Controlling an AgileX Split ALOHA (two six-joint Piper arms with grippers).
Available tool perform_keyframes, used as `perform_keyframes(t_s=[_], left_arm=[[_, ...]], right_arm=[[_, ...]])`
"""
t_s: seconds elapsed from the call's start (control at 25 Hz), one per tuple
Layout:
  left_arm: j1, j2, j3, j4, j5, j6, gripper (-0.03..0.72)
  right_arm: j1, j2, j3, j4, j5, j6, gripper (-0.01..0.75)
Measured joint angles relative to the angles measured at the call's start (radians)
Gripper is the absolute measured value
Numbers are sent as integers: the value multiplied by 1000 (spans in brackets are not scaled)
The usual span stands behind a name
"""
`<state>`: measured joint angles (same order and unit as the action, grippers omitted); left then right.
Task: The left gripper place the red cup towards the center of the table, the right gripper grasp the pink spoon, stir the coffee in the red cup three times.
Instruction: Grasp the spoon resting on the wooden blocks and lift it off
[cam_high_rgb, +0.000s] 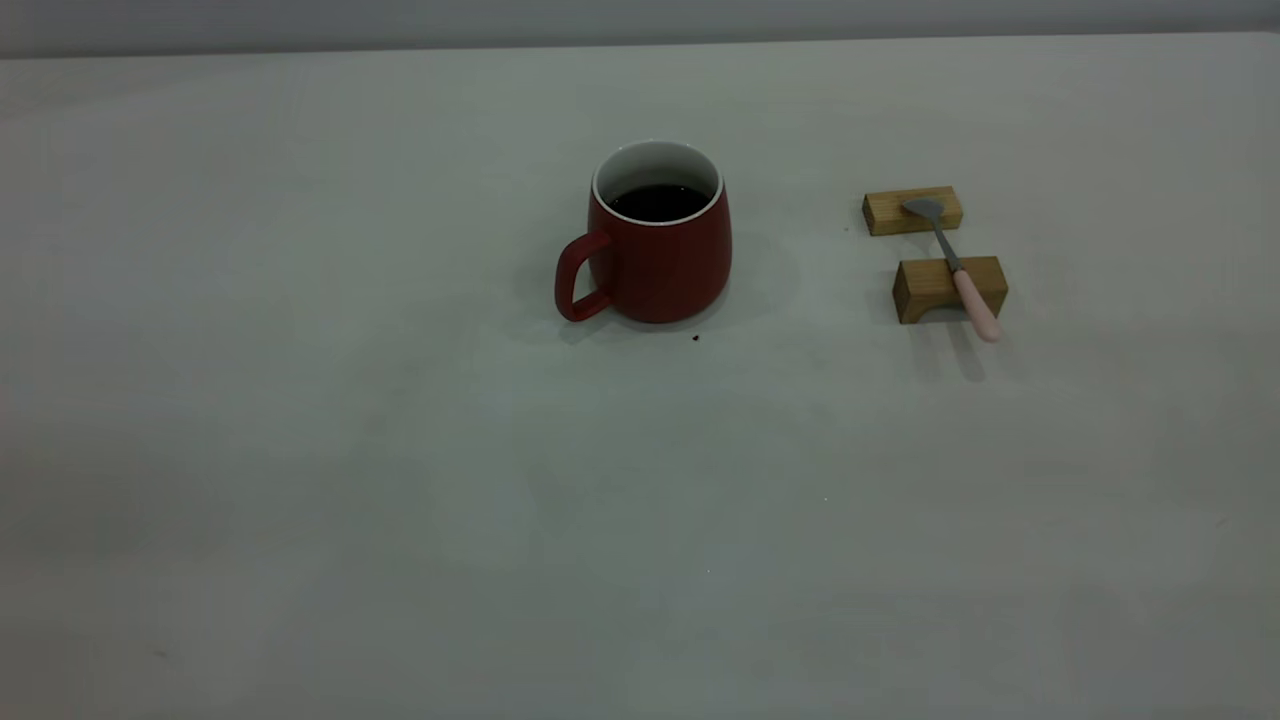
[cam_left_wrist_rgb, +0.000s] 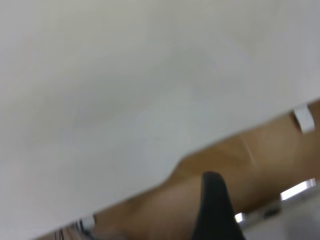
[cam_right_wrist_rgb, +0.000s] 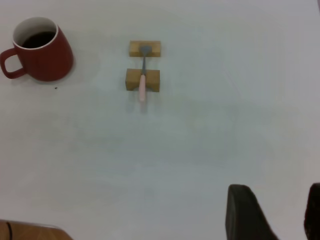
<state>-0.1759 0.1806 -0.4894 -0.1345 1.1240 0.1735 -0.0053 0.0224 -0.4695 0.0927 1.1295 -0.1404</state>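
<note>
The red cup (cam_high_rgb: 660, 250) stands upright near the middle of the table (cam_high_rgb: 400, 450), its handle toward the left, with dark coffee (cam_high_rgb: 658, 203) inside. The pink spoon (cam_high_rgb: 955, 268) lies across two wooden blocks to its right, bowl on the far block, pink handle jutting over the near one. The right wrist view shows the cup (cam_right_wrist_rgb: 42, 52) and the spoon (cam_right_wrist_rgb: 142, 75) far ahead of my right gripper (cam_right_wrist_rgb: 277, 192), which is open and empty above bare table. Of the left gripper only one dark fingertip (cam_left_wrist_rgb: 212, 200) shows, over the table's edge. Neither gripper appears in the exterior view.
The far block (cam_high_rgb: 912, 210) and the near block (cam_high_rgb: 935, 290) stand right of the cup. A tiny dark speck (cam_high_rgb: 695, 338) lies just in front of the cup. A brown surface (cam_left_wrist_rgb: 250, 165) shows beyond the table edge in the left wrist view.
</note>
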Motion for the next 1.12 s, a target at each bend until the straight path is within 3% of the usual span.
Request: perform_keyframes(t_s=[0.2,0.36,0.56,0.68,0.84,1.12], left_arm=[[105,-169,0,0,8,-1,586],[126,-198,0,0,17,-1,586],[126,-198,0,0,17,-1,586],[126,-198,0,0,17,-1,586],[126,-198,0,0,17,-1,586],[126,-198,0,0,17,-1,586]], right_arm=[[0,0,0,34,-2,33,331],[0,4,0,50,-11,106,347],[0,85,-2,123,-88,89,464],[0,214,-2,231,-184,8,517],[0,471,-2,346,-320,-144,529],[0,1007,-102,525,-395,-334,530]])
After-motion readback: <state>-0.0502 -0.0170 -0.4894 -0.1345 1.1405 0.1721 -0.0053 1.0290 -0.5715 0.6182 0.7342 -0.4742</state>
